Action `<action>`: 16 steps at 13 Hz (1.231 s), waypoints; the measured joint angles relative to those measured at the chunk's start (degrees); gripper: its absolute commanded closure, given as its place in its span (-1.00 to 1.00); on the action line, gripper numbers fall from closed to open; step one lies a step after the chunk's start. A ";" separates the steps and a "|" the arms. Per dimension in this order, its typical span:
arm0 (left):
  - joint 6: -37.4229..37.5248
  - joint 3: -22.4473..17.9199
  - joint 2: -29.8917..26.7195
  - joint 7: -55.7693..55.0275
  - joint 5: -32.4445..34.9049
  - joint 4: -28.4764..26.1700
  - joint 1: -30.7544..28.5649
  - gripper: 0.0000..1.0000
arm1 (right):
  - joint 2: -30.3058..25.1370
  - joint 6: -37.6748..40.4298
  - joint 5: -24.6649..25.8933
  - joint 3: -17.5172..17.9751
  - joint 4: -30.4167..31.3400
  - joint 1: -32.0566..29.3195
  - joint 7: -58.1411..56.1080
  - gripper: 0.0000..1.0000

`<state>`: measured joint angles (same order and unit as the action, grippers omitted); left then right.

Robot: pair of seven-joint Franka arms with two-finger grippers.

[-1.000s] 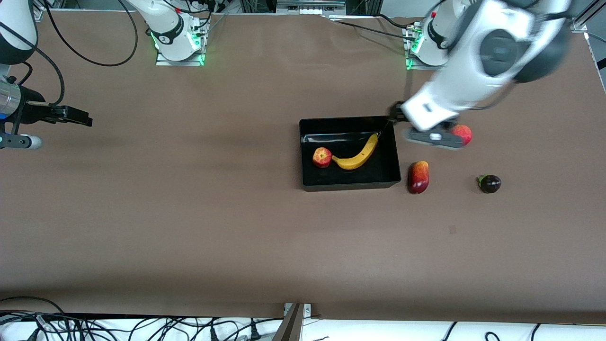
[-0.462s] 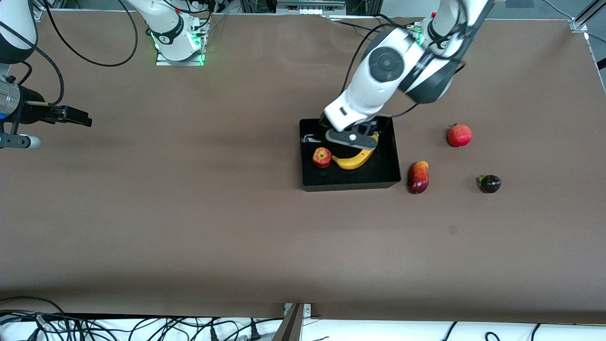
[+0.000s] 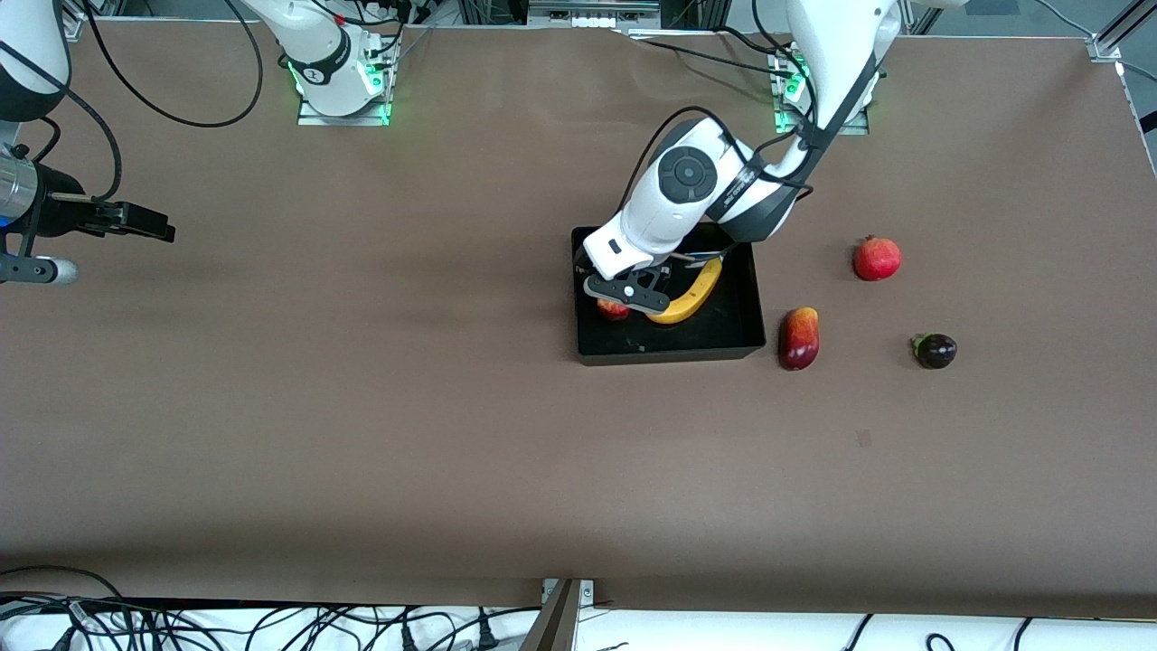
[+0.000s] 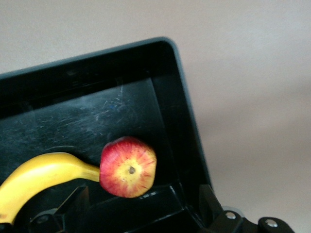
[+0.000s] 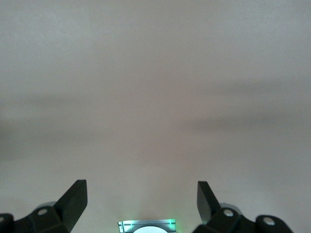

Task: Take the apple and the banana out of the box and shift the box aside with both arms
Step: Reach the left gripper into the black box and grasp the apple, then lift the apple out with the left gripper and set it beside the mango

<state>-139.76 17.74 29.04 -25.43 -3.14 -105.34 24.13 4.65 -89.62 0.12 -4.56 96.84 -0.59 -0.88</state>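
Left gripper [image 3: 626,298] positioned over the box [image 3: 666,351], directly above the apple [image 3: 614,309]; jaws spread wide, nothing held. In the left wrist view, apple [image 4: 128,166] seen centred between the two spread fingers [image 4: 73,203], stem end up, lying in the corner of the box [image 4: 182,111] toward the right arm's end of the surface [image 3: 362,407]. Banana [image 3: 691,291] lying in the same box, touching the apple at its darker stem end; long axis running diagonally away from the apple, toward the left arm's end and farther from the front camera.

Right gripper [image 3: 136,220] waiting well apart at the right arm's end, over bare surface; jaws likewise spread wide in the right wrist view [image 5: 141,199], empty.

Judgement: apple first. Left arm clearly the nearer one; remaining move essentially a straight descent. Risk noted: one finger likely to land close to the banana's stem, the other close to the box wall.

Outside the box, toward the left arm's end: mango [image 3: 799,337] just beside the wall, pomegranate [image 3: 877,258], small dark fruit [image 3: 935,350].
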 measured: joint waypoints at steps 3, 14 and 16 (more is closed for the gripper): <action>0.00 -0.26 1.38 0.27 0.79 -0.09 0.02 -1.00 | 0.15 0.01 0.00 -0.17 0.00 -0.05 0.00 -1.00; -5.54 -3.05 7.42 1.14 0.79 -0.19 2.64 -0.25 | 0.34 0.07 0.01 -0.28 0.01 -0.17 0.00 -1.00; -5.97 -3.39 7.75 1.14 0.79 -0.18 3.16 0.61 | 0.34 0.06 0.03 -0.28 0.01 -0.18 0.00 -1.00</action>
<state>-145.73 14.34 36.78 -24.28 -2.35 -105.52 27.29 5.00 -89.56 0.15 -4.84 96.86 -0.76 -0.88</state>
